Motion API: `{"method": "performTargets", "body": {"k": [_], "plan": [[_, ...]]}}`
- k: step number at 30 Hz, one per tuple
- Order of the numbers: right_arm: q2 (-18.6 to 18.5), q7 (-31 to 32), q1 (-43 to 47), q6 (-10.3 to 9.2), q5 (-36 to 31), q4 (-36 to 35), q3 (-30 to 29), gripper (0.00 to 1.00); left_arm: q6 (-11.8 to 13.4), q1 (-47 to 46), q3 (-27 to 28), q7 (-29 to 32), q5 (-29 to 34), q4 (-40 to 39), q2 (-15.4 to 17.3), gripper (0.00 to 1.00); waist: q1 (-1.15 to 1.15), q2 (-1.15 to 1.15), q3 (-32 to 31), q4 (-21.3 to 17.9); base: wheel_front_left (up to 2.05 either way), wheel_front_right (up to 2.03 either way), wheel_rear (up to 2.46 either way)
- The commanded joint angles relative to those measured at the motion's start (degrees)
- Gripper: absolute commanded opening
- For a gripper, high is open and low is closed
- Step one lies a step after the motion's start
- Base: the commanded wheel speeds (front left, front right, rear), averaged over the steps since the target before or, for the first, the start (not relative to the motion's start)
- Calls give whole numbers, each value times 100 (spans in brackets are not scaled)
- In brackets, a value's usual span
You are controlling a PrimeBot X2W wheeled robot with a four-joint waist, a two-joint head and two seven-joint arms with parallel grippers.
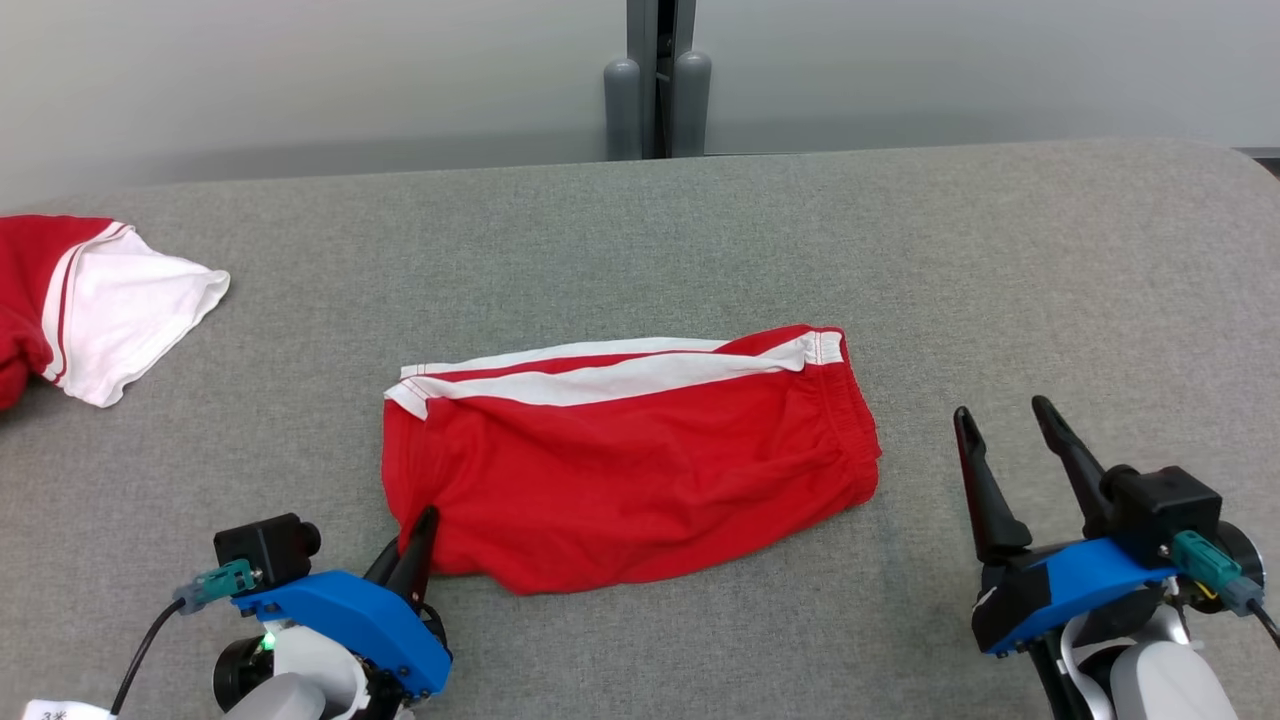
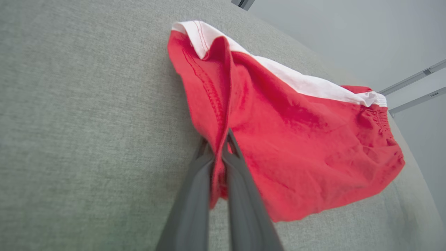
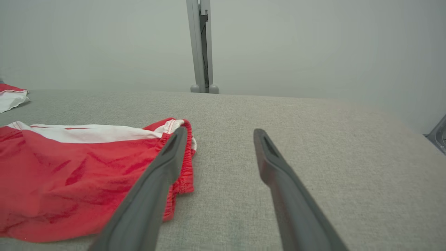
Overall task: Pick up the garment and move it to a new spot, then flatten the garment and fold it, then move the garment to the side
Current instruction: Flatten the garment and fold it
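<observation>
The garment [image 1: 640, 460] is a pair of red shorts with a white side stripe, lying folded in the middle of the grey table, waistband to the right. My left gripper [image 1: 420, 525] is shut on the garment's lower left corner; the left wrist view shows its two fingers [image 2: 195, 188] pinching a ridge of the red garment [image 2: 296, 139]. My right gripper [image 1: 1005, 420] stands open to the right of the garment, apart from it, nothing between its fingers. In the right wrist view the gripper [image 3: 217, 134] points past the garment's waistband [image 3: 181, 157].
A second red and white garment [image 1: 90, 310] lies at the table's far left edge. A grey post [image 1: 657, 90] stands behind the table's far edge. The grey fabric tabletop [image 1: 1000, 260] stretches bare to the right and behind the shorts.
</observation>
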Motion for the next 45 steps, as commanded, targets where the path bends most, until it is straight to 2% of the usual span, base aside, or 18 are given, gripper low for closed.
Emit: {"method": "performTargets", "body": {"k": [1, 6, 12, 19, 27, 35, 36, 37, 38, 39, 40, 41, 45], "plan": [[-4, 42, 89, 1, -22, 33, 37, 100, 59, 59, 29, -90, 56, 53, -20, 100, 0, 0, -3, -5, 0, 0, 0], [-4, 226, -8, 1, -101, 171, 75, 100, 113, -55, 164, -537, 327, 114, -23, 100, 0, 0, -8, 18, 0, 0, 0], [-4, 700, -366, 1, -189, 406, 170, 100, 321, 13, 508, -797, 1151, -125, 25, 100, 0, 0, -26, 202, 0, 0, 0], [-6, 1577, -988, 0, -442, 1044, 298, 100, 494, 681, 1541, -796, 2243, -919, -295, 100, 0, 0, -24, 531, 0, 0, 0], [-75, 2231, -1352, 1, -848, 1830, -162, 100, 421, 1279, 1913, -797, 2740, -1179, -652, 100, 0, 0, -9, 923, 0, 0, 0], [-95, 2633, -1517, 1, -409, 2513, -255, 100, 311, 1464, 2144, -798, 3021, -1224, -880, 100, 0, 0, 35, 1142, 0, 0, 0], [-90, 2657, -1539, 1, -346, 2577, -210, 88, 294, 1482, 2172, -798, 3035, -1221, -903, 100, 0, 0, 38, 1146, 0, 0, 0], [-87, 2664, -1566, 1, -269, 2629, -175, 63, 269, 1489, 2194, -798, 3076, -1210, -903, 100, 0, 0, 40, 1143, 0, 0, 0], [-83, 2655, -1605, 2, -195, 2664, -142, 45, 257, 1490, 2215, -798, 3099, -1203, -909, 100, 0, 0, 43, 1135, 0, 0, 0], [-84, 2632, -1643, 2, -133, 2699, -102, 37, 251, 1490, 2230, -798, 3126, -1195, -920, 100, 0, 0, 45, 1124, 0, 0, 0], [-97, 2616, -1673, 2, -87, 2733, -66, 13, 232, 1491, 2246, -798, 3151, -1192, -925, 100, 0, 0, 44, 1109, 0, 0, 0], [-110, 2594, -1701, 1, -45, 2765, -34, 0, 217, 1493, 2261, -798, 3173, -1185, -929, 100, 0, 0, 39, 1087, 0, 0, 0], [-231, 2476, -1807, 0, 124, 2811, 54, 0, 213, 1511, 2300, -798, 3248, -1181, -958, 100, 0, 0, -9, 958, 0, 0, 0]]}}
